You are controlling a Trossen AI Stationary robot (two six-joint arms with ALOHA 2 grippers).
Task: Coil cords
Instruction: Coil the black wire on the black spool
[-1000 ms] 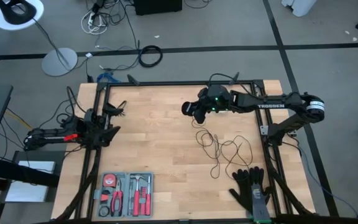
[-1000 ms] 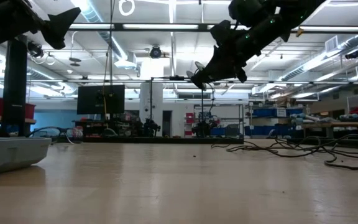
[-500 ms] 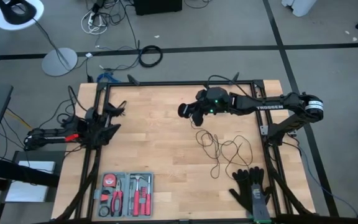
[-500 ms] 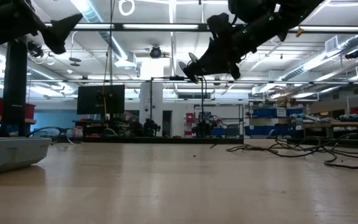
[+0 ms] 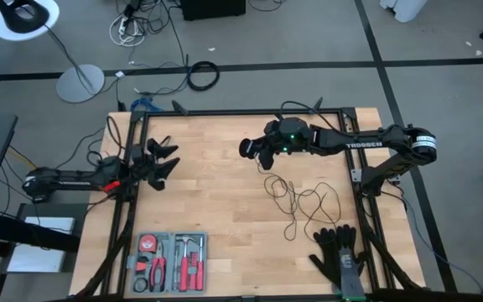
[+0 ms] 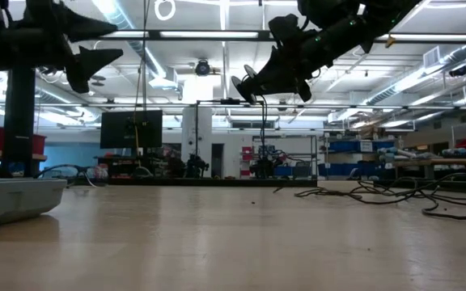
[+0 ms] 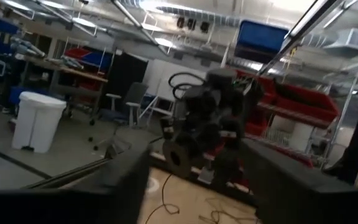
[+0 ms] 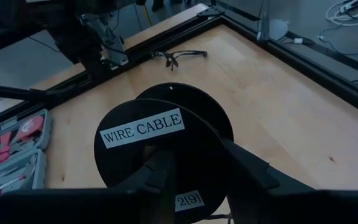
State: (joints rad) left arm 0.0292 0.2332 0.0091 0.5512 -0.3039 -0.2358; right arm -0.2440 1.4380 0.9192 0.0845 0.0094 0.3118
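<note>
Pale wooden planking fills the table [image 5: 225,210] in the high view, with a red tool kit [image 5: 170,262] at the lower left of the frame and a pair of black gloves [image 5: 340,254] at the lower right. The cord [image 5: 302,200] lies in loose, thin loops on the wood right of centre, running from just under the right arm down toward the gloves.

The right gripper [image 5: 250,149] is held above the table in the upper middle of the frame, and a black spool [image 8: 160,146] labelled "WIRE CABLE" is clamped between its fingers, as the right wrist view shows (the spool may be the round black piece to which the cord is joined, though the join cannot be made out). In the low view it hangs well clear of the surface.

The left gripper [image 5: 163,159] is raised at the left edge of the table, its fingers spread apart and nothing held between them.

The relation that matters is judged to be this: the loose loops lie below and to the right of the spool in the high view, trailing away from it toward the lower right, so the slack would have to be drawn up and leftward. The right arm is much the nearer; the left is well apart from the cord.
</note>
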